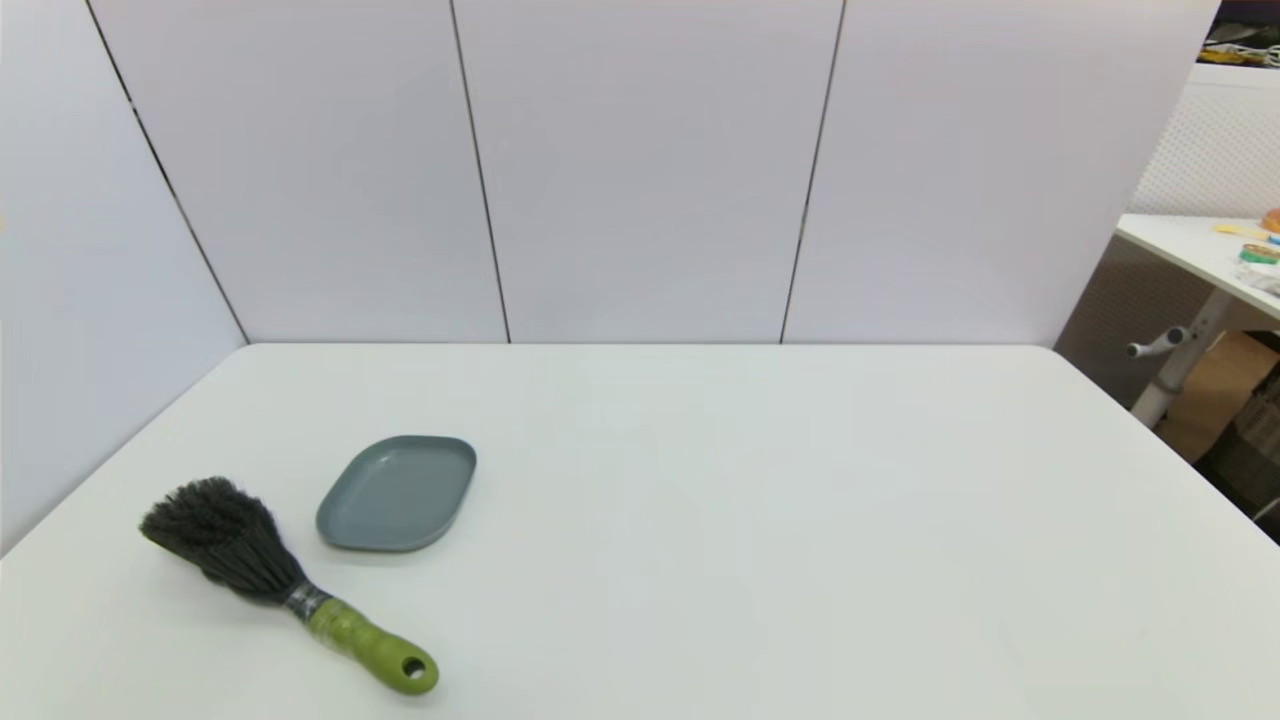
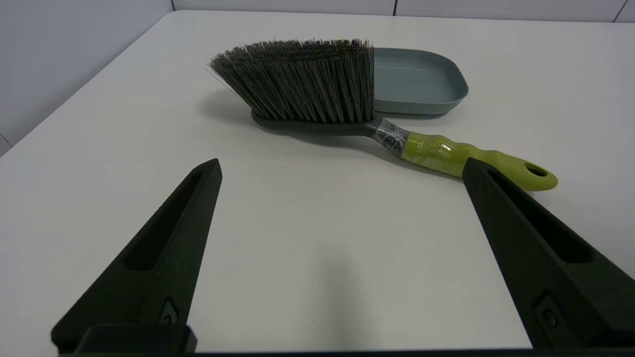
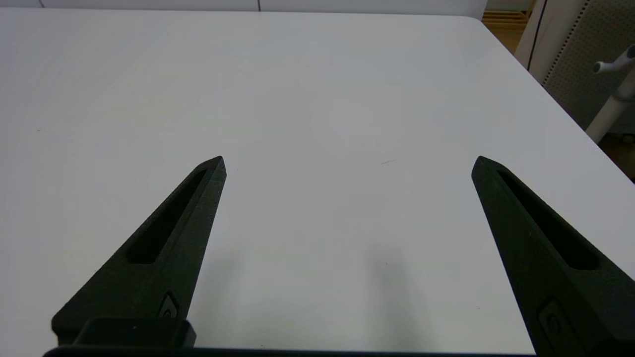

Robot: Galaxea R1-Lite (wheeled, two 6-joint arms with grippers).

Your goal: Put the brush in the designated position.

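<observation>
Jaws wide, short of brush

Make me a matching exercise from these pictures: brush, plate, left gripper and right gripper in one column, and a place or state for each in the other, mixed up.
Things:
1. brush
2. plate
3. left gripper
4. right gripper

States:
A. open over bare table, nothing ahead of it
B. grey-blue, nothing in it
C. lying on the table, bristles up
D. open, facing the brush

Pairs: 1-C, 2-B, 3-D, 4-A
</observation>
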